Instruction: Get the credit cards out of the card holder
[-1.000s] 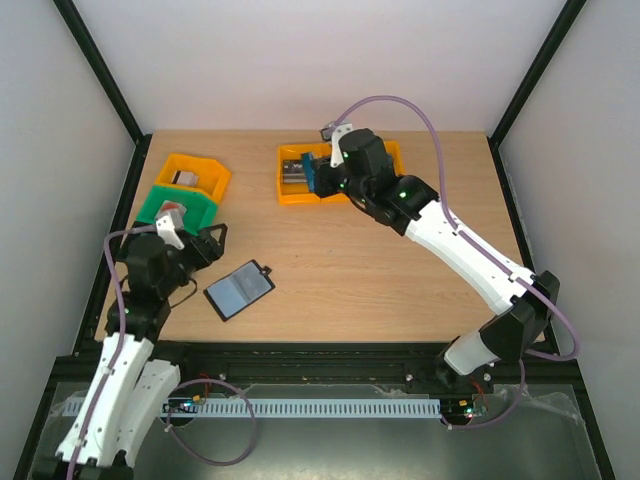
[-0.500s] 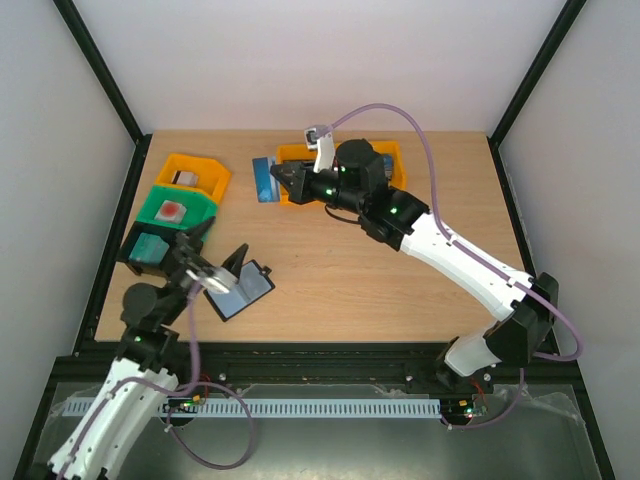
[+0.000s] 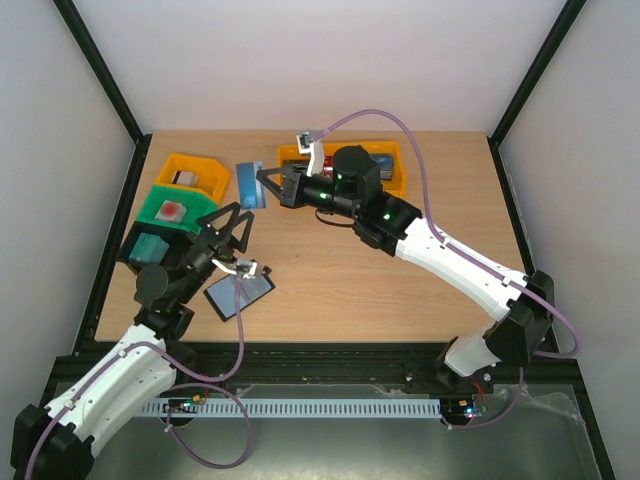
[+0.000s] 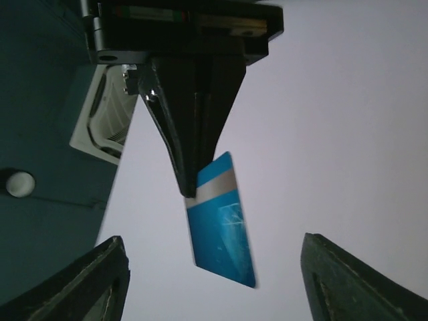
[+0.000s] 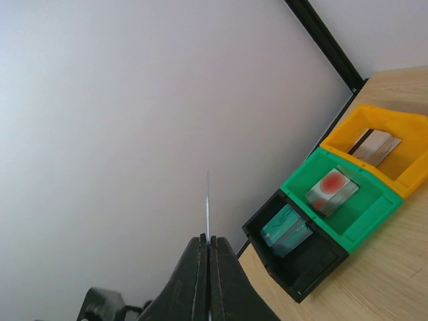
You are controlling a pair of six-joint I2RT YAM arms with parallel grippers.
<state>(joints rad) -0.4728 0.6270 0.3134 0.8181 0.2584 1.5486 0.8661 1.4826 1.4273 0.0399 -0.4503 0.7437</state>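
Swinging leftward since a second before, the right tool [image 3: 270, 186] had come away from the orange plastic bin at the rear [image 3: 390, 165], where it was reaching earlier. It now carried a blue plastic credit card with a grey stripe [image 3: 250, 186] out over the wooden table [image 3: 400, 290]. The left arm, folded low beside the green plastic bin [image 3: 190, 212] a second ago, had risen, and the left tool [image 3: 232, 222] now pointed up towards the card. The small black folding card holder [image 3: 238, 293] had not shifted.

The right tool was clenched on the card, its two fingers pressed flat together with one long edge of the card pinched between them. The left tool stood spread wide and grasped nothing. In the left wrist view its fingertips [image 4: 100, 284] sat at the two lower corners, well apart from the card.

The card hung in the air between the rear bin and the orange plastic bin on the left [image 3: 205, 168], clear of the table. Its long axis lay across the right tool's fingers, slanting a little. The grey stripe ran along it near the gripped edge, and one short end pointed towards the left tool. From the right wrist it showed edge-on, as a thin line.

The card holder lay open on the table at the front left, grey-blue inside up, its snap tab towards the rear right.
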